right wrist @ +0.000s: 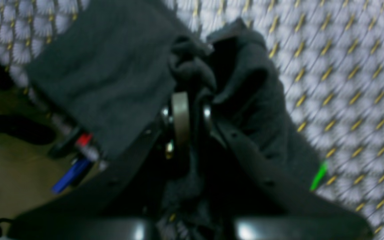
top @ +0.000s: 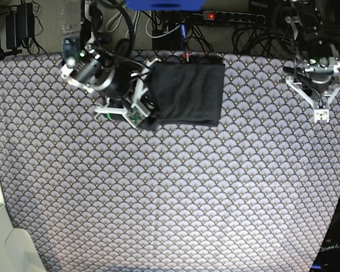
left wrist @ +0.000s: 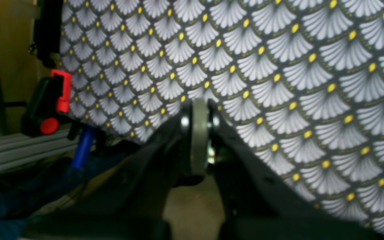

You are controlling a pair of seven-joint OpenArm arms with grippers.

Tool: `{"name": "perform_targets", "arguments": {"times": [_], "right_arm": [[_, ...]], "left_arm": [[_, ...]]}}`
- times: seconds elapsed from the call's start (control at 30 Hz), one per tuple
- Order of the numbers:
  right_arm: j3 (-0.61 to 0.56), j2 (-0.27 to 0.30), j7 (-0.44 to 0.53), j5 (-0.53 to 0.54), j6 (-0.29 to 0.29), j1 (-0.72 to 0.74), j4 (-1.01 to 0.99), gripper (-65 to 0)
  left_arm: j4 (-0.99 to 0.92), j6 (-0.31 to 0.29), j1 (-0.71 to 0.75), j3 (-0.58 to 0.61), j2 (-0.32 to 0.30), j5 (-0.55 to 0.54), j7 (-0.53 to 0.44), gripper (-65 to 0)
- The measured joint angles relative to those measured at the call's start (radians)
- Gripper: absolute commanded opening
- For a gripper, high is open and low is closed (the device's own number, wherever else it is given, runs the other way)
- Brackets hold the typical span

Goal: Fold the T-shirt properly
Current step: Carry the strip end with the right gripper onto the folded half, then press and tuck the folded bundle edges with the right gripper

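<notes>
One soft, light shirt (top: 188,93), limp; grab edges. Right fingers (right wrist: 182,110) pinch its 9 o'clock fold; left fingers (left wrist: 199,133) pressed together, empty.

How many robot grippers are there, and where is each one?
2. The right gripper is at the T-shirt's edge, shut on a bunch of its fabric. The left gripper is off to the other side over the patterned cloth, shut and empty.

Scallop-print cloth (top: 170,198) w/ cables (top: 249,34), power strip (top: 226,15) behind.

folded t-shirt (top: 187,93) on patterned cloth (top: 170,198); right pincer (top: 143,116) seemingly gripping edge.
</notes>
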Motion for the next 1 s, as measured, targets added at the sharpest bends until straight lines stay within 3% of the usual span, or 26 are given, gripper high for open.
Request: {"name": "perform_targets", "arguments": {"times": [0.4,0.8,1.0], "right_arm": [[-0.055,-0.050,-0.092,-0.003,0.000,0.096,-0.066,-65.0],[-0.080,-0.059,-0.053,0.002,0.000,0.172,-0.226,-65.0],[-0.183,-0.059,-0.061,-0.002,0.000,0.164,-0.229,-65.0]], "left_arm": [[0.005,0.001,0.038,0.000,-0.003,0.000,0.008,-64.6],[0.007,0.000,0.031,0.005,-0.002,0.000,0.002,-64.6],[0.007,0.000,0.032,0.005,-0.002,0.000,0.002,-64.7]]}}
